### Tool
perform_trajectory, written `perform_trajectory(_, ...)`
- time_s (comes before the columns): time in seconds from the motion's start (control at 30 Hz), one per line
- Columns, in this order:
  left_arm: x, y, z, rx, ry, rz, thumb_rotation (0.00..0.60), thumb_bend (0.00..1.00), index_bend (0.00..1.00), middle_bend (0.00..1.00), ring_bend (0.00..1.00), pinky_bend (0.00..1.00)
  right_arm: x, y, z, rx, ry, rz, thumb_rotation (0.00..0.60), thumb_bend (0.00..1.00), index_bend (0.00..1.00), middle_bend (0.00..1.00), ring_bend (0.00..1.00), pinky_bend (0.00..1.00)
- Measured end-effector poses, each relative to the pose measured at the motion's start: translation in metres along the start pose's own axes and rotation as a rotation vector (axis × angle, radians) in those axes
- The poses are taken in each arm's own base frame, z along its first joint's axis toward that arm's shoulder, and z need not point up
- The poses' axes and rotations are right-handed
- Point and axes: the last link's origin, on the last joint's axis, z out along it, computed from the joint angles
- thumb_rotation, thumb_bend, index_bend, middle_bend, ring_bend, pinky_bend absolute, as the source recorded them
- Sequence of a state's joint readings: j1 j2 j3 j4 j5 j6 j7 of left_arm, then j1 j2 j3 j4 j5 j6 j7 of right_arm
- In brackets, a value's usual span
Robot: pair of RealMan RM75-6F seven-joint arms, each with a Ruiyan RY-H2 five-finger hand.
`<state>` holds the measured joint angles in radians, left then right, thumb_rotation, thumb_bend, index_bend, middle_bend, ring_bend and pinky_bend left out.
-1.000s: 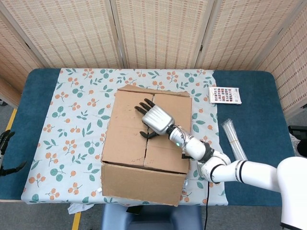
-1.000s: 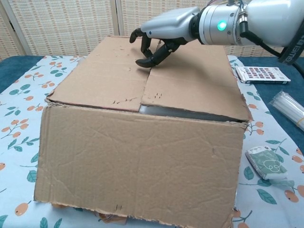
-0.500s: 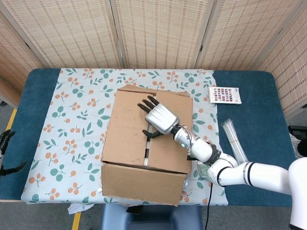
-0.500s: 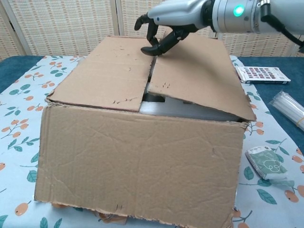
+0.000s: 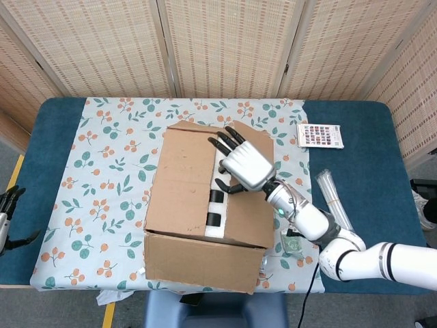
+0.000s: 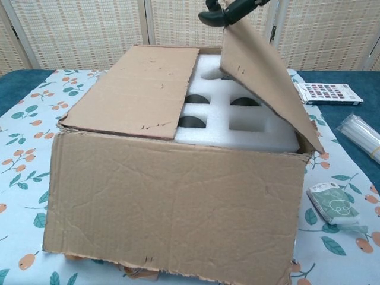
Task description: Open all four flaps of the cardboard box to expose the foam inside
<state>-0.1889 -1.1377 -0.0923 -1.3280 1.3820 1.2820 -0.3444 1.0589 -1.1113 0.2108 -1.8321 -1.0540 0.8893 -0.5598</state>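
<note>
The right hand [image 5: 247, 164], raised above the cardboard box [image 6: 172, 190], grips its tilted right flap [image 6: 264, 77], baring white foam [image 6: 237, 127] beneath.

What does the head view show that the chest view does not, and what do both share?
Only the head view shows the whole right hand and arm, the left hand at the table's left edge, and the full table. Only the chest view shows the box's front wall face-on and the whole of a small packet. Both show the box, its right flap lifted by the right hand, the left flap flat, white foam, the colour card and the clear tubes.
</note>
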Motion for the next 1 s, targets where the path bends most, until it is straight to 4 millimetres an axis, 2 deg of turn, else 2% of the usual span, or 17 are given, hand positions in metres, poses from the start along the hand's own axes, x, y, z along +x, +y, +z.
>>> perform_trajectory(0.57,-0.009,0.007,0.001,0.005,0.006,0.067,0.6,0.29,0.0,0.05,0.04,0.0,0.028,0.028,-0.073,-0.133,0.042,-0.032,0.185,0.49,0.68,0.1,0.07,0.0)
perform_trajectory(0.77,-0.009,0.007,0.003,0.019,0.005,0.069,0.6,0.29,0.0,0.05,0.04,0.0,0.023,0.04,-0.11,-0.185,0.009,-0.061,0.184,0.49,0.68,0.1,0.07,0.0)
perform_trajectory(1.0,-0.011,0.008,0.004,0.015,0.003,0.079,0.6,0.29,0.0,0.05,0.04,0.0,0.006,0.043,-0.152,-0.217,-0.05,-0.104,0.184,0.49,0.67,0.08,0.07,0.0)
